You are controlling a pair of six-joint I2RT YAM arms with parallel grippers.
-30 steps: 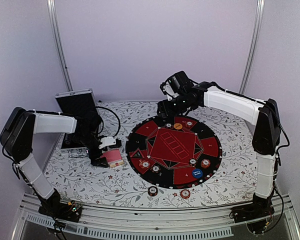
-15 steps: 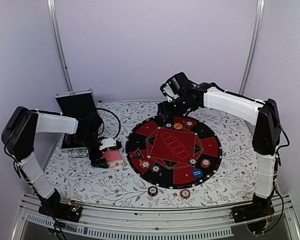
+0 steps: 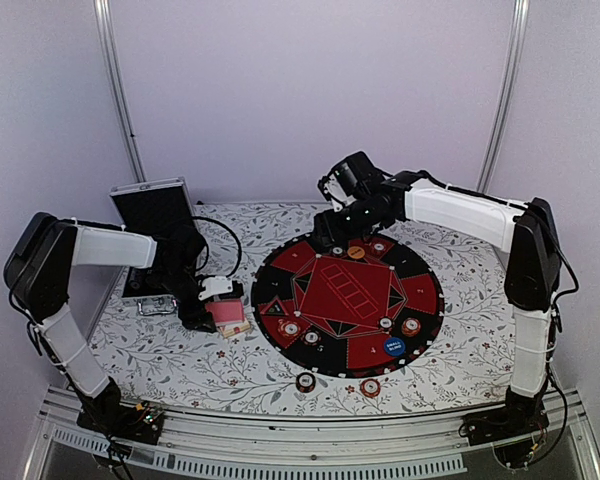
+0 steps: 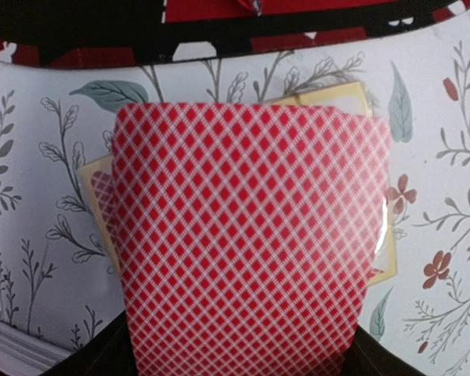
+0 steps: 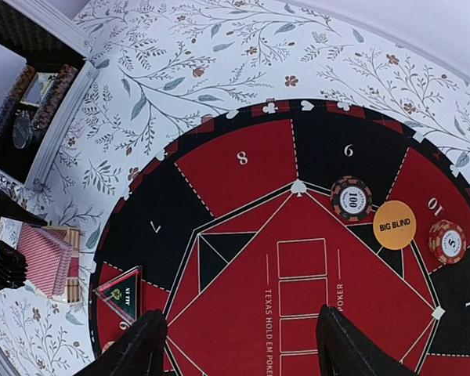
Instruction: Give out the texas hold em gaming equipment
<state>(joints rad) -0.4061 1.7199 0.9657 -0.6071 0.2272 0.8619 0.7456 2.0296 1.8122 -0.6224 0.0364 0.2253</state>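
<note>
Top external, left gripper (image 3: 212,312): low over the floral-patterned desk (image 3: 180,360), just left of the big round black-and-red mat (image 3: 420,275), at the small pile of red-backed playing cards (image 3: 238,327).
Top external, right gripper (image 3: 332,228): hovers above the mat's far rim, near the orange round button disc (image 3: 356,252).
Left wrist, top card (image 4: 247,235): red diamond-patterned back, raised above the pile and slightly bowed. The left gripper is closing across its width.
Left wrist, step in hand: probably lifting one card to deal. Lift straight up, check that only one card comes away, and keep the squeeze light so the card does not buckle out.
Right wrist, right gripper: fingers stand wide apart, holding and touching nothing.
Right wrist, round poker chip marked 100 (image 5: 351,198): lies on the mat, just beside the orange disc.
</note>
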